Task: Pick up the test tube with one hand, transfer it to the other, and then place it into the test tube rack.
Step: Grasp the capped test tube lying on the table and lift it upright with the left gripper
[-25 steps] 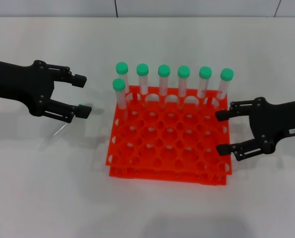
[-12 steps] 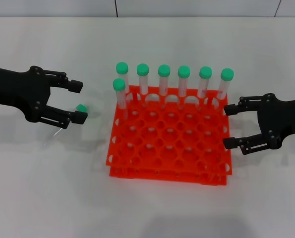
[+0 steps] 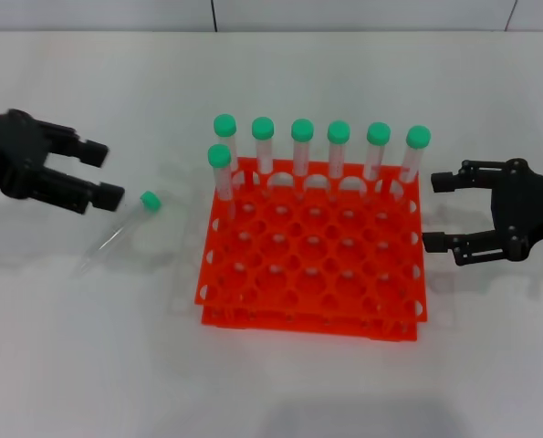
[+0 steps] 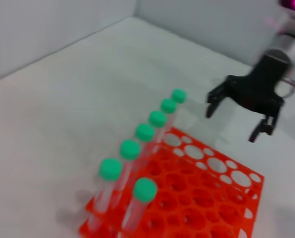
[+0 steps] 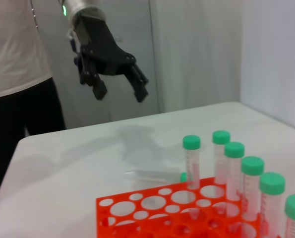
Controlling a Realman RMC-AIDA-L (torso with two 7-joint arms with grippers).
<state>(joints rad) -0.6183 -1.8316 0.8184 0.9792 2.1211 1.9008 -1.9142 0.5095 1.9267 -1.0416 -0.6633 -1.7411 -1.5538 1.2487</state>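
The job has not really started yet. The test tube (image 3: 123, 225) lies on its side on the white surface (image 3: 280, 383), with its green cap pointing toward the test tube rack (image 3: 312, 255). Nothing is touching it.

The left pincer (image 3: 96, 172) hangs just beside the tube's cap end, on the side away from the rack. Its two fingers are spread apart and hold nothing. The right pincer (image 3: 446, 212) waits just past the other side of the rack. Its fingers are spread wide too, and it is empty.

So every step is left to do: pick the tube up, pass it to the other pincer, and drop it into a hole.

Seven other tubes (image 3: 318, 155) stand in the rack, six along the far row and one just in front at the left end. All the other holes are open, so there are many spots to choose from.

There is plenty of bare surface around the lying tube. I think the pass could happen above the rack, but the tall standing tubes would need to be kept clear of.
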